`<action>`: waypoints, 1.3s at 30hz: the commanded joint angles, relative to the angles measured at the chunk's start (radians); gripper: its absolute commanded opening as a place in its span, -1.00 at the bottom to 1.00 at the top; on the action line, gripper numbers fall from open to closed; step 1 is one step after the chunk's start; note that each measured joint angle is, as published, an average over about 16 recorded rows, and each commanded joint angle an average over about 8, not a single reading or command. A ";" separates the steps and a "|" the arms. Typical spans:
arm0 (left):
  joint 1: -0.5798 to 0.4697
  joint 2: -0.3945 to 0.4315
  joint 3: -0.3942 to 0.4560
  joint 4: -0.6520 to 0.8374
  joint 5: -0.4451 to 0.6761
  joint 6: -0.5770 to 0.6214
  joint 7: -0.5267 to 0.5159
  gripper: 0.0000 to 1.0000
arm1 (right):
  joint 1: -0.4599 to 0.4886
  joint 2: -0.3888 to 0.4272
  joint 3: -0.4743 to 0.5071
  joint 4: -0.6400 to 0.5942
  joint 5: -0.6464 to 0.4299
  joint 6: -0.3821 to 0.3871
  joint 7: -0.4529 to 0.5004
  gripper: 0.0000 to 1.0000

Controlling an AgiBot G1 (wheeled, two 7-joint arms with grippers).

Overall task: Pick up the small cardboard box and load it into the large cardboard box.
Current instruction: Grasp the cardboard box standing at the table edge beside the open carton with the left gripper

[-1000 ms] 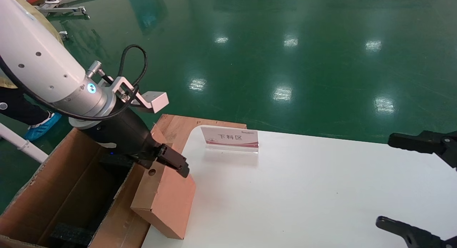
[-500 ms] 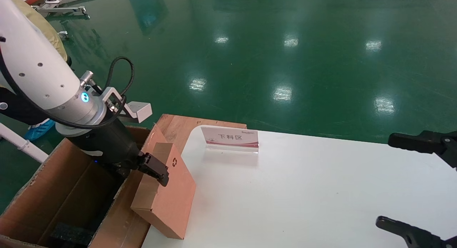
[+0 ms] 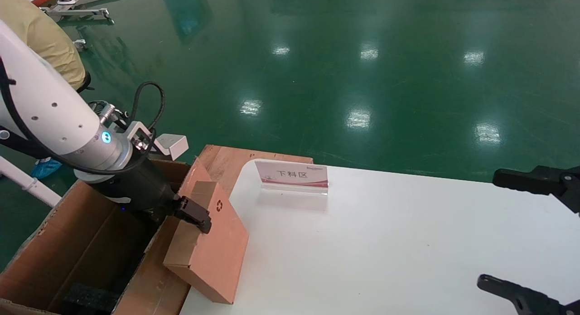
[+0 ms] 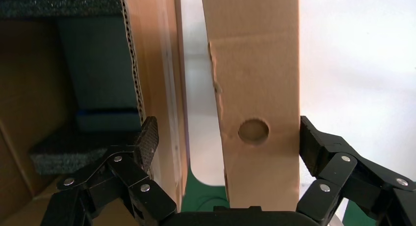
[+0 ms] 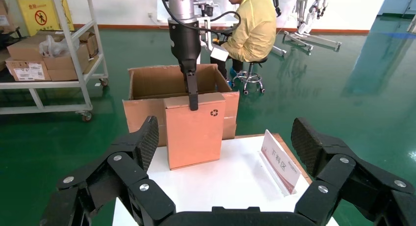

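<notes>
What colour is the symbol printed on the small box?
Black, a recycling symbol on the small box; clearest in the right wrist view.

White table (image 3: 408, 242) with small cardboard box (image 3: 213, 242) and placard (image 3: 292, 174) on top.

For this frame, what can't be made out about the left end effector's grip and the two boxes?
- Left end effector: in the left wrist view one finger meets the small cardboard box; the other sits by the large cardboard box wall, so real clamping is unclear.
- Small cardboard box base: in the head view its own body hides whether it rests on the table.
- Large cardboard box interior: cut off by the head view's edge and hidden behind the left arm.
- Right end effector: parked, open.
</notes>
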 commanded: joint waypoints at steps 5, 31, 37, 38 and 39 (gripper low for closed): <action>0.020 -0.016 -0.001 -0.001 0.002 -0.043 0.036 1.00 | 0.000 0.000 0.000 0.000 0.000 0.000 0.000 1.00; 0.022 -0.017 -0.004 -0.001 -0.001 -0.046 0.038 -1.00 | 0.000 0.000 0.000 0.000 0.001 0.001 0.000 -1.00; 0.022 -0.016 -0.004 -0.001 0.000 -0.044 0.036 -1.00 | 0.000 0.000 0.000 0.000 0.001 0.001 0.000 -1.00; 0.022 -0.016 -0.004 -0.001 0.000 -0.044 0.035 -1.00 | 0.000 0.000 0.000 0.000 0.001 0.001 0.000 -1.00; 0.022 -0.016 -0.004 -0.001 0.000 -0.044 0.035 -1.00 | 0.000 0.000 0.000 0.000 0.001 0.001 0.000 -1.00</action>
